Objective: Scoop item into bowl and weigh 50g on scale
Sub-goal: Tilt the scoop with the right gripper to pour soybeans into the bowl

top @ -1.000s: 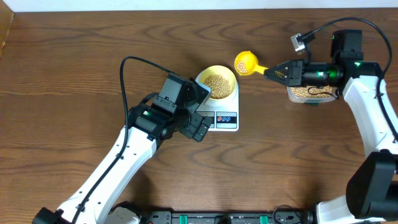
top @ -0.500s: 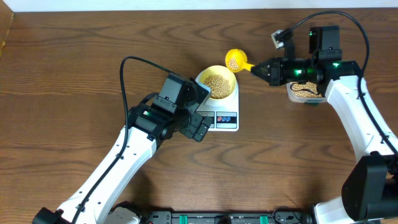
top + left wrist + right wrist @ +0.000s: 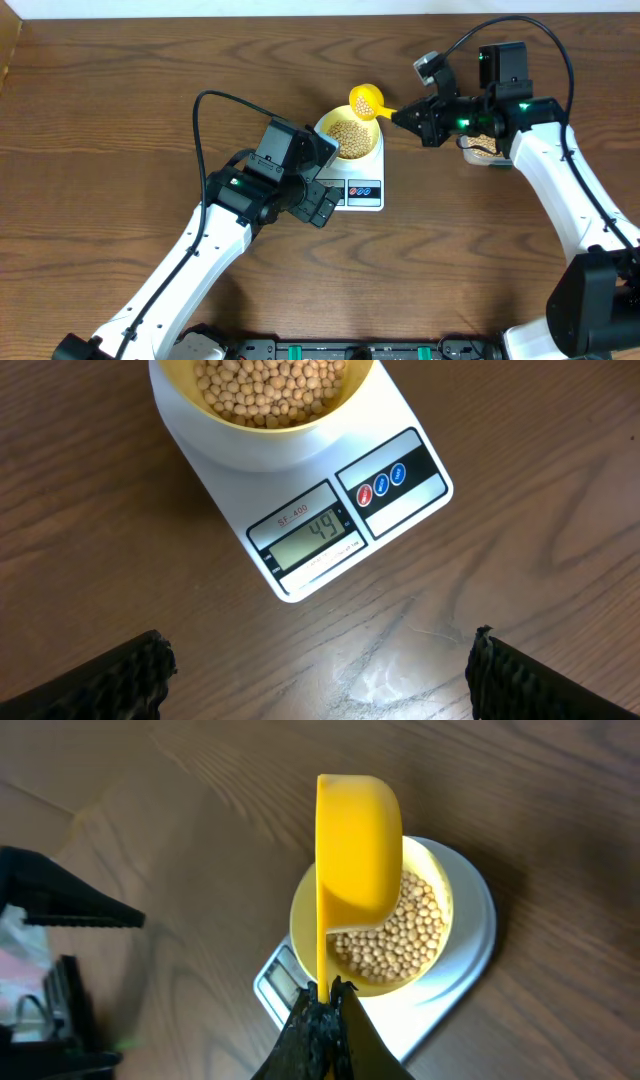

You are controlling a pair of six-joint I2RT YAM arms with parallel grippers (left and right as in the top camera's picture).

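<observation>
I'm counting one scale, one bowl, one yellow scoop, one clear container, and beans too many to number.

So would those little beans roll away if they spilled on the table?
Probably yes: the beans look small, round and smooth, so they'd likely scatter. Piled in the bowl, the rim probably keeps them put.
</observation>
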